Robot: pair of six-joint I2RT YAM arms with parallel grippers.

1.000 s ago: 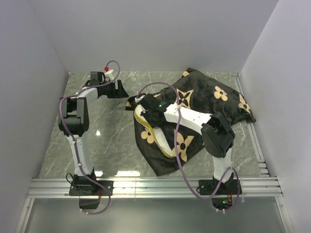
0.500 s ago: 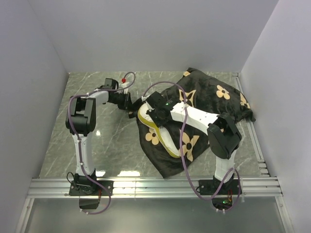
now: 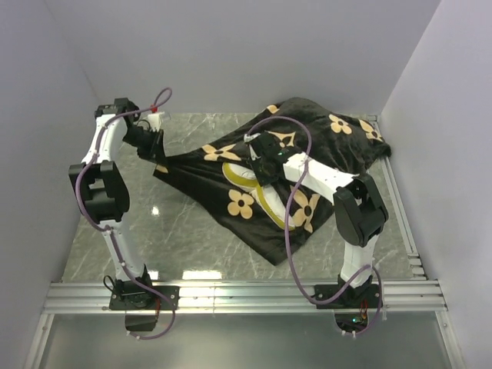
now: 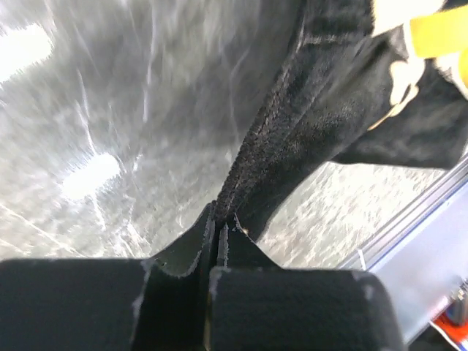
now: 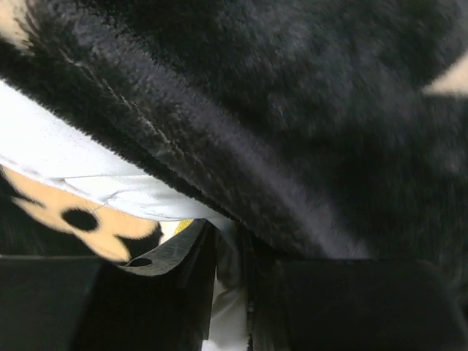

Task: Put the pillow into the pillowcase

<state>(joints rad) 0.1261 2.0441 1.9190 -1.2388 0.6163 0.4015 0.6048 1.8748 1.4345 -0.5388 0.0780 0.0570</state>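
Note:
The black pillowcase [image 3: 338, 146] with tan flowers lies across the middle and back right of the table, its left corner drawn out to a point. My left gripper [image 3: 151, 147] is shut on that corner; in the left wrist view the jaws [image 4: 219, 223] pinch the black velvety edge [image 4: 292, 124]. The white pillow [image 3: 247, 183] with its yellow band shows in the pillowcase's opening. My right gripper [image 3: 259, 164] reaches into that opening. In the right wrist view its jaws [image 5: 230, 248] are shut on white pillow fabric [image 5: 51, 150], with the pillowcase [image 5: 307, 110] draped over them.
Grey marble tabletop [image 3: 184, 231] with white walls on three sides. A metal rail [image 3: 246, 296] runs along the near edge by the arm bases. The right arm's purple cable [image 3: 288, 231] loops over the pillowcase.
My left gripper shut on the pillowcase corner and pulled it left and back, stretching the fabric. The right gripper and the pillow moved right and back, deeper into the case.

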